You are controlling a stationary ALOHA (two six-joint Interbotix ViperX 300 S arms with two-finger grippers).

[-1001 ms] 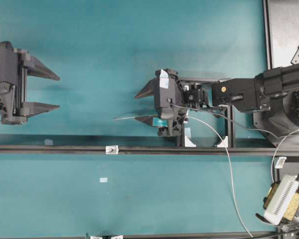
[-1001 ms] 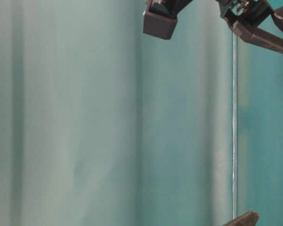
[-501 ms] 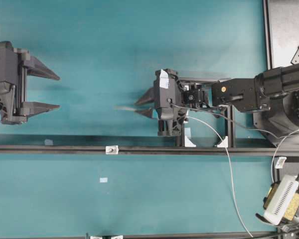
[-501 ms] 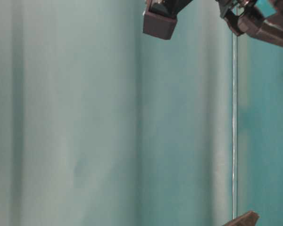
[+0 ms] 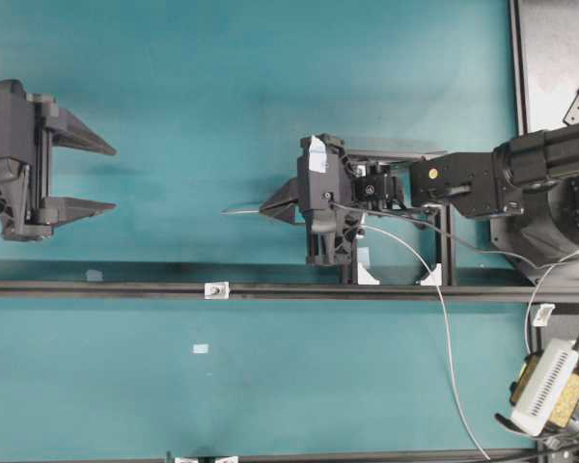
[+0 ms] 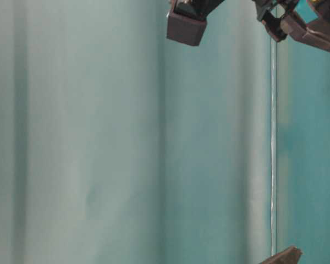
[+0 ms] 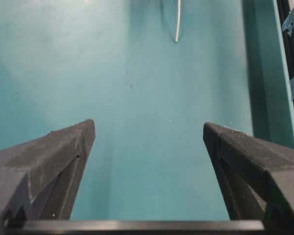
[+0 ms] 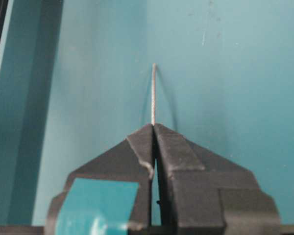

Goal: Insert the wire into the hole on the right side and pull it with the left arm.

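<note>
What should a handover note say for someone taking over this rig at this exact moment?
Right gripper: shut on the wire, a short end poking out past the fingertips.
Left gripper: open, empty, apart from the wire, whose tip shows ahead of it.
The hole: can't be made out in these views.
Done: wire gripped.
Left: thread the hole, then pull through with the left gripper.

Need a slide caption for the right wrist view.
Right gripper shut on the wire, its free end jutting out over teal table.
</note>
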